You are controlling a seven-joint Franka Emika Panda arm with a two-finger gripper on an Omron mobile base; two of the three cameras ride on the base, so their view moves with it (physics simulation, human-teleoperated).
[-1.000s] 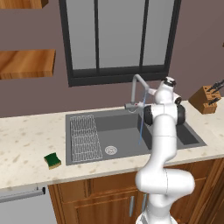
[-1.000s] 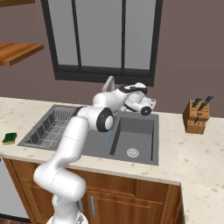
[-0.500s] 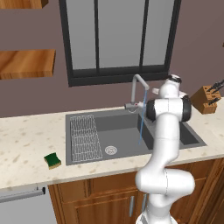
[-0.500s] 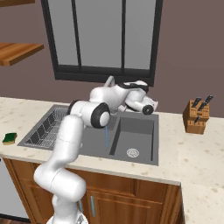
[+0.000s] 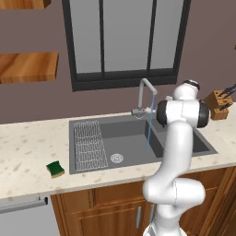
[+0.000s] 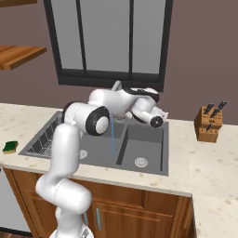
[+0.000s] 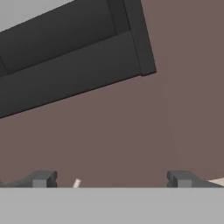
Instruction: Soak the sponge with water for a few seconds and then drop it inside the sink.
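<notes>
With its jaws wide apart and empty, the gripper (image 7: 109,179) faces the wall, so the arm should swing toward 9 o'clock to the sponge (image 5: 56,169) on the counter (image 5: 27,152), left of the sink (image 5: 133,138), and descend squarely over it.

One sponge (image 5: 55,168), one sink (image 5: 184,138) with two drains, one faucet (image 5: 145,94), one knife block (image 6: 208,124)
</notes>
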